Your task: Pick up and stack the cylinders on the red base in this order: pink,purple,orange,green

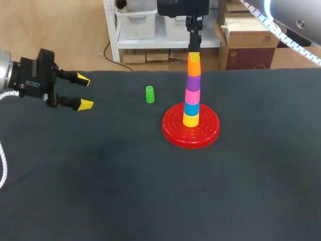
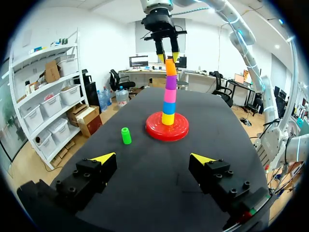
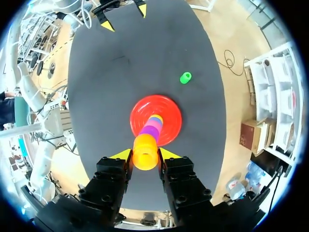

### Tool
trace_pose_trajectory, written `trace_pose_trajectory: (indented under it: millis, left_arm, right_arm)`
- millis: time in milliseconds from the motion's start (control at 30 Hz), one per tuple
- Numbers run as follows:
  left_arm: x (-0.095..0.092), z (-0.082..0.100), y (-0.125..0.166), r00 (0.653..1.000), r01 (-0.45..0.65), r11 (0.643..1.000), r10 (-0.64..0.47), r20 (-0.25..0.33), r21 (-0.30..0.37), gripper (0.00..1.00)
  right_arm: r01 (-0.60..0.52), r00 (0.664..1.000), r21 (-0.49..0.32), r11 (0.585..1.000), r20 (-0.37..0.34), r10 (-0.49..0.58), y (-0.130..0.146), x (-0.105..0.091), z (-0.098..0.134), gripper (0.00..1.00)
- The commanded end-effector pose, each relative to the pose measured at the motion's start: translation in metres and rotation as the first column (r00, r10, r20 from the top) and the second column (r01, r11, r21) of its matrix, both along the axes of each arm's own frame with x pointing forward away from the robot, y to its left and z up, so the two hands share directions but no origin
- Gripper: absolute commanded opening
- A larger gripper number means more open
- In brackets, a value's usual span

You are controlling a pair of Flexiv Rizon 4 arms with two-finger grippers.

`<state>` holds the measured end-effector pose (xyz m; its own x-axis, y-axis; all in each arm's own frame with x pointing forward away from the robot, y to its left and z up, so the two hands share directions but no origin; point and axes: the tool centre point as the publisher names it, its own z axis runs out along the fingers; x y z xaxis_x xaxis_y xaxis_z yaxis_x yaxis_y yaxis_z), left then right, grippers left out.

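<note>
On the red base (image 1: 175, 133) stands a slightly leaning stack: yellow, blue, pink (image 1: 192, 94), purple (image 1: 193, 81), with the orange cylinder (image 1: 194, 66) on top. My right gripper (image 1: 194, 52) comes down from above and is shut on the orange cylinder (image 3: 145, 150), its yellow tips pressing both sides. The green cylinder (image 1: 150, 94) stands alone on the cloth, left of the base, also in the left wrist view (image 2: 126, 136). My left gripper (image 1: 83, 92) hovers open and empty at the far left, well away from the stack.
A black cloth (image 1: 100, 191) covers the table. Apart from the base and the green cylinder (image 3: 185, 77), nothing else lies on it. The stack (image 2: 168, 92) rises tall at the middle back.
</note>
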<state>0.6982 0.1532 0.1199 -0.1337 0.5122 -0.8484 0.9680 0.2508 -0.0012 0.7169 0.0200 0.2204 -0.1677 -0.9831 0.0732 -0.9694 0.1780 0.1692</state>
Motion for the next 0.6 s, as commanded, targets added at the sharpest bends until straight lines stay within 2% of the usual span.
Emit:
trace_pose_trajectory:
  millis: [33, 433, 600]
  left_arm:
    - [-0.001, -0.001, 0.001, 1.000, -0.001, 1.000, 0.001, 0.006, -0.004, 1.00]
    - [-0.001, -0.001, 0.001, 1.000, -0.001, 1.000, 0.001, 0.006, -0.004, 1.00]
    - [-0.001, -0.001, 0.001, 1.000, -0.001, 1.000, 0.001, 0.006, -0.004, 1.00]
  right_arm:
    - [0.017, 0.998, 0.010, 1.000, 0.066, -0.017, -0.006, -0.021, -0.024, 0.00]
    - [0.074, 0.982, 0.022, 0.997, 0.173, -0.076, -0.005, -0.040, -0.026, 0.00]
    - [0.125, 0.958, 0.018, 0.992, 0.257, -0.125, -0.009, -0.046, -0.026, 0.00]
